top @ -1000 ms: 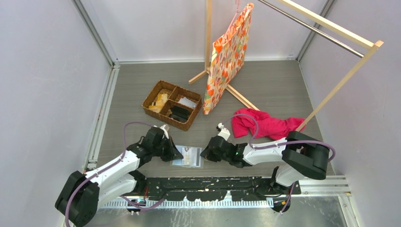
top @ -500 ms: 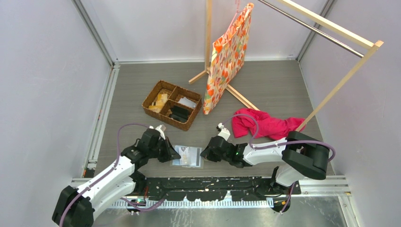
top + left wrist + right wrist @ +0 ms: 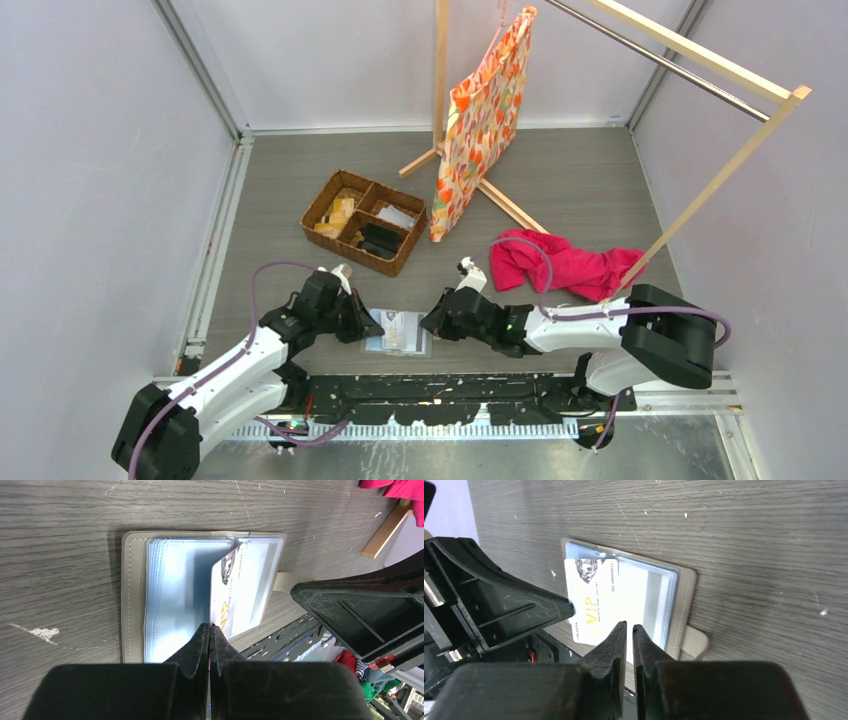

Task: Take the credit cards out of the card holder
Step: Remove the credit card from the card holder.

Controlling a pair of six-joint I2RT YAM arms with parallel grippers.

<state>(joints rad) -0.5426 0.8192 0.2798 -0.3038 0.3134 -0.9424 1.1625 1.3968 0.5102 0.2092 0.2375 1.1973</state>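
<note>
Credit card (image 3: 592,589): whitish, gold "VIP" lettering and a small picture of a grey cut diamond on its face. It is tilted up off the open pages, with one edge at the left gripper's tips.
Card holder (image 3: 398,332): lies spread open on the table at the near edge, between the two grippers. Pale blue clear sleeves face up and the grey-olive cover shows as a rim around them. A closing tab (image 3: 697,643) sticks out from one side.
Left gripper (image 3: 210,629): fingers pressed together, pinching the card's edge. It reaches in over the holder from the left.
Right gripper (image 3: 629,629): fingers only slightly apart, a thin slit between them with nothing seen in it. It hovers over the holder's right page, just beside the card. Whether the tips touch the sleeve, I cannot tell.
Wicker basket (image 3: 385,264): brown, divided, farther back on the left, well apart from the holder. Small items sit in its compartments.
Red cloth (image 3: 565,262): crumpled heap behind the right arm.
Patterned bag (image 3: 482,120): orange floral, hangs from the wooden rack (image 3: 700,62) at the back.
Table (image 3: 300,170): grey wood grain, scuffed.
</note>
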